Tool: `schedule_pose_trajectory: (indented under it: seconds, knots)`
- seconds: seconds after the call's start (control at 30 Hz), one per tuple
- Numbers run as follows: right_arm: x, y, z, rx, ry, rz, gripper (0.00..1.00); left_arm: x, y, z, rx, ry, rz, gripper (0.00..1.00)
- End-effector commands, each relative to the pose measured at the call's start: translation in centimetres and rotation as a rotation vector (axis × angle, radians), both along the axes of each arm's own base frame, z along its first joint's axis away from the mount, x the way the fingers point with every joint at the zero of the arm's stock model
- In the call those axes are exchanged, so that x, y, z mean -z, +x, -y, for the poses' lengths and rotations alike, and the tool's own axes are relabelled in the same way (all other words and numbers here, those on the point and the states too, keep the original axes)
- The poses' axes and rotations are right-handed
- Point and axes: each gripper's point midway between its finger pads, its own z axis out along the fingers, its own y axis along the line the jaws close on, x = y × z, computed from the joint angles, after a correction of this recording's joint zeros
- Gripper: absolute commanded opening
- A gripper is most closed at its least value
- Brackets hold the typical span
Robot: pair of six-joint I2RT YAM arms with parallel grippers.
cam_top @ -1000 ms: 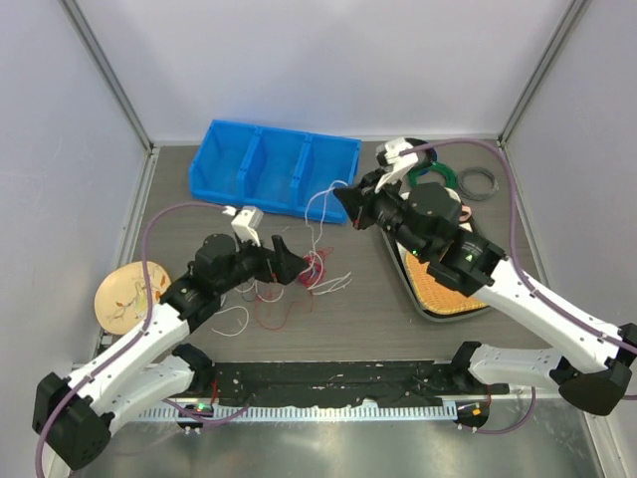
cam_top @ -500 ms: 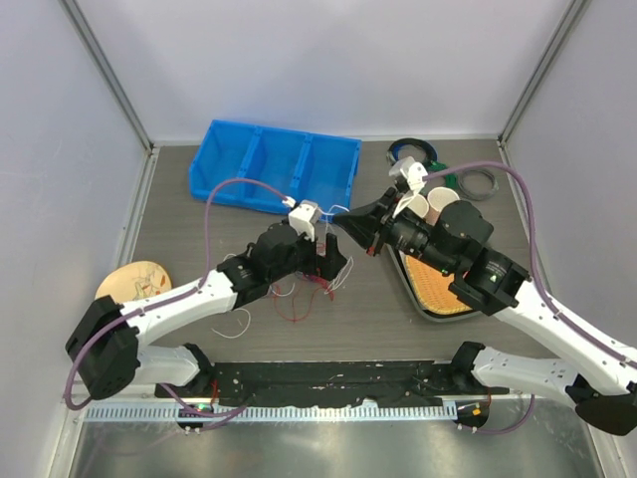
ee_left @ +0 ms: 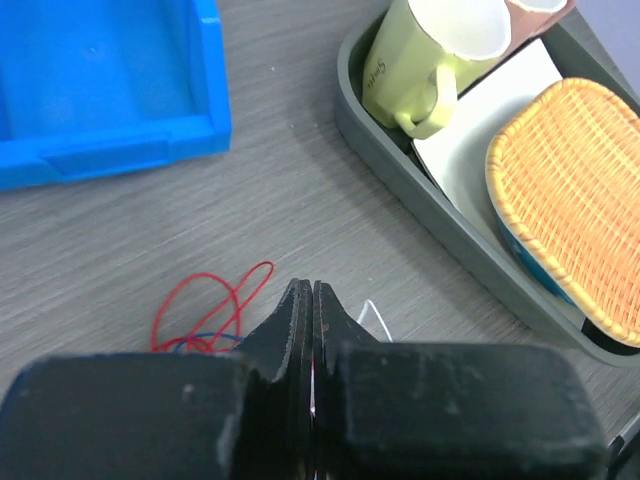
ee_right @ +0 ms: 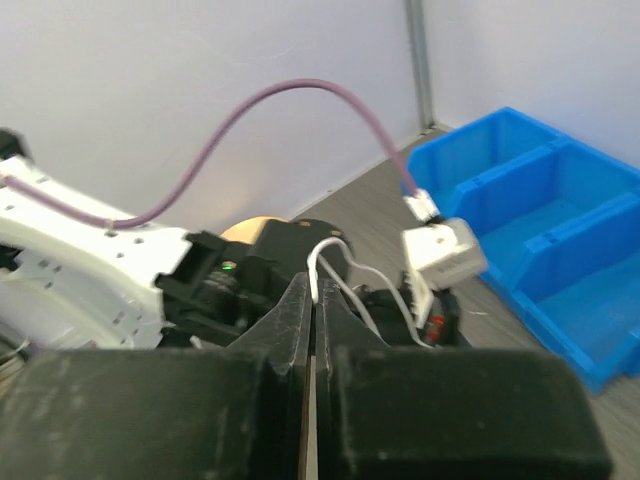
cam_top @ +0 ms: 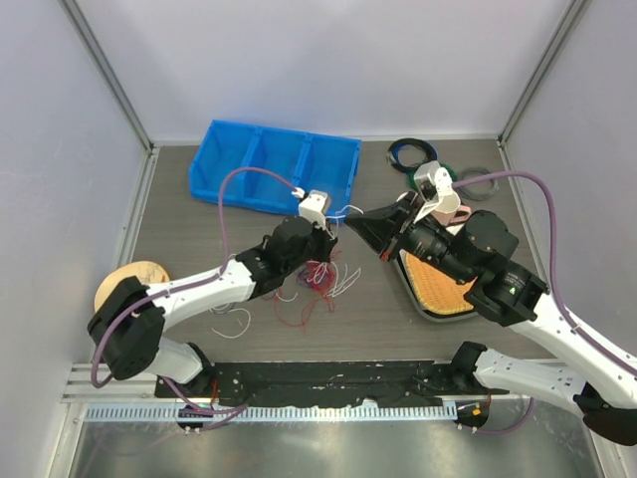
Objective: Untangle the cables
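Note:
The cables [cam_top: 317, 281] lie as a tangle of thin red, white and dark blue strands on the table in front of the blue bin. My left gripper [cam_top: 321, 261] points nearly level above the tangle, its jaws shut [ee_left: 306, 290] with a thin red and white strand pinched between them. A red loop [ee_left: 212, 305] and a white strand [ee_left: 372, 312] lie just past its tips. My right gripper [cam_top: 350, 224] hovers to the right of the tangle, shut [ee_right: 313, 285] on a white cable [ee_right: 345, 265]. That cable arches from its tips towards the left wrist.
A blue three-part bin [cam_top: 274, 167] stands behind the tangle. A grey tray [cam_top: 422, 304] at the right carries an orange wicker basket [cam_top: 438, 284] and a green mug [ee_left: 420, 70]. Coiled rings [cam_top: 411, 152] lie at the back right, a wooden disc [cam_top: 134, 274] at the left.
My left arm has swung right over the tangle and its jaws have gone from open to shut. My right gripper has drifted a little towards the front, still holding the white cable.

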Motion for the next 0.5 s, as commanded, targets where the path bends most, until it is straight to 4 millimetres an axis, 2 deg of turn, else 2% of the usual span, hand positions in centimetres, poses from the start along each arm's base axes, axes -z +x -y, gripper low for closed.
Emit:
schedule_pose_trajectory:
  seconds: [0.0, 0.03, 0.07, 0.1, 0.13, 0.17, 0.2, 0.23, 0.27, 0.3, 0.33, 0.37, 0.43, 0.47]
  knots:
    - [-1.0, 3.0, 2.3, 0.212, 0.035, -0.009, 0.01, -8.6, 1.2, -1.6, -0.095, -0.128, 0.185, 0.00]
    - [-1.1, 3.5, 2.8, 0.252, 0.035, -0.017, 0.01, -9.6, 1.0, -2.3, -0.111, -0.128, 0.202, 0.00]
    - [-0.9, 4.1, 3.2, 0.289, 0.022, -0.024, 0.02, -11.7, 0.6, -3.2, -0.127, -0.152, 0.234, 0.00]
    - [0.0, 5.1, 3.6, 0.350, -0.016, -0.041, 0.04, -13.2, 0.6, -4.2, -0.160, -0.158, 0.261, 0.00]
    - [-0.2, 5.5, 3.8, 0.373, -0.025, -0.041, 0.06, -13.7, 0.3, -5.0, -0.171, -0.146, 0.268, 0.00]
    - [0.4, 6.0, 3.8, 0.396, -0.056, -0.049, 0.13, -14.7, 0.1, -5.8, -0.192, -0.151, 0.282, 0.00]
    - [0.9, 6.5, 3.6, 0.408, -0.097, -0.041, 0.18, -17.0, -0.3, -7.4, -0.238, -0.180, 0.321, 0.00]
    - [0.8, 6.8, 3.5, 0.415, -0.107, -0.038, 0.24, -17.4, -0.5, -8.3, -0.259, -0.166, 0.323, 0.00]
    - [1.0, 7.0, 3.3, 0.416, -0.127, -0.036, 0.35, -18.3, -0.7, -9.1, -0.280, -0.172, 0.338, 0.00]
    - [1.1, 7.0, 3.0, 0.407, -0.139, -0.033, 0.41, -19.7, -1.2, -10.1, -0.297, -0.190, 0.362, 0.00]
    - [1.4, 7.0, 2.1, 0.368, -0.168, -0.014, 0.46, -20.1, -1.4, -10.8, -0.313, -0.187, 0.370, 0.00]
    - [1.5, 7.0, 1.8, 0.354, -0.175, -0.012, 0.56, -20.6, -1.7, -11.2, -0.315, -0.197, 0.378, 0.00]
    - [1.3, 6.6, 1.0, 0.308, -0.159, 0.015, 0.63, -21.7, -2.6, -11.7, -0.294, -0.228, 0.388, 0.00]
    - [0.7, 5.8, 0.0, 0.237, -0.133, 0.053, 0.66, -22.2, -2.8, -11.7, -0.290, -0.244, 0.391, 0.00]
